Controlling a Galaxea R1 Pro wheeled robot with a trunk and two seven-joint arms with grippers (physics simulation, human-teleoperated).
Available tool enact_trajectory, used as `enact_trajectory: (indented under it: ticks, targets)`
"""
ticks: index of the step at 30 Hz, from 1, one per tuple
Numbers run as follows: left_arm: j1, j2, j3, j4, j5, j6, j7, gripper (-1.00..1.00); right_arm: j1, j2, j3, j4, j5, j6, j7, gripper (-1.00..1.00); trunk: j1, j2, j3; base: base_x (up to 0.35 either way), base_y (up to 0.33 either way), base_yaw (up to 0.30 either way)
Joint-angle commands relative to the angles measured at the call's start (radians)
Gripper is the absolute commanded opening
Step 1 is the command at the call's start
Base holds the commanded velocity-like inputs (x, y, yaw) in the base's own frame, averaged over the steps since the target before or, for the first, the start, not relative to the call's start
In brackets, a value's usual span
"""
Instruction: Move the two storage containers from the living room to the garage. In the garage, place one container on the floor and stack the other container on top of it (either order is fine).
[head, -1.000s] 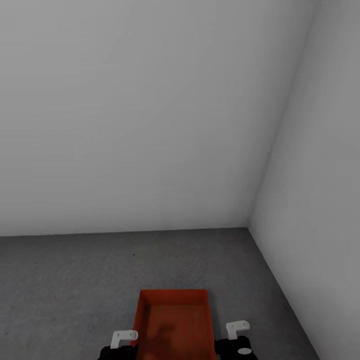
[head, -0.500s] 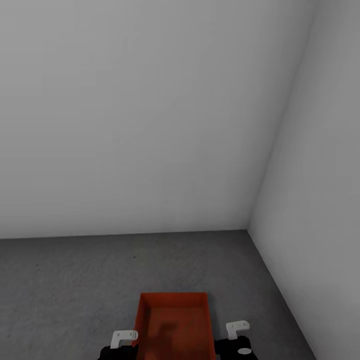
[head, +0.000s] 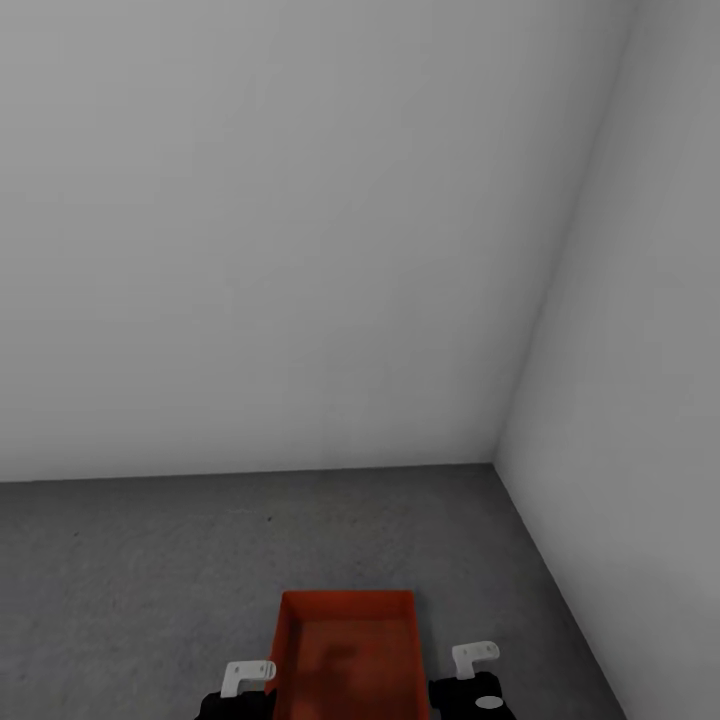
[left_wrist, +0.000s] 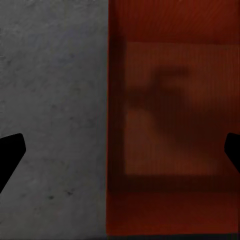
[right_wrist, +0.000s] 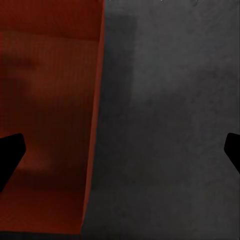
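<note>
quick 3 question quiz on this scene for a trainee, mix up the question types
1. True or false: the storage container has something inside it.
2. The floor under it is: A) wood planks B) grey concrete C) carpet
3. Fill in: in each wrist view, a container wall runs between two spread dark ____.

Key: 1 false, the ribbed bottom is bare, apart from a shadow. 2 B. 3 fingertips: left gripper, right gripper, both open, astride opposite side walls.

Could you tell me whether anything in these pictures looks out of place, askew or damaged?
Nothing stands out. The storage container sits level and empty between the left claw and the right claw, its walls straight and whole, above bare concrete floor near the corner of plain grey walls. No spill shows.
</note>
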Motion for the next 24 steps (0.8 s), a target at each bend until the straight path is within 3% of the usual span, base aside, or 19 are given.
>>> enact_trajectory:
  ticks: [1,24]
  targets:
    - [-0.001,0.0,-0.008,0.001,0.01,-0.004,0.001,1.0,0.0,0.0,0.007,-0.001,0.004,0.004,-0.006,1.0,-0.004,0.007,0.002,0.0,0.0,0.0]
    - [-0.001,0.0,-0.008,0.002,0.01,-0.004,0.001,1.0,0.0,0.0,0.007,0.0,0.004,0.004,-0.006,1.0,-0.092,0.168,0.074,0.0,0.0,0.0]
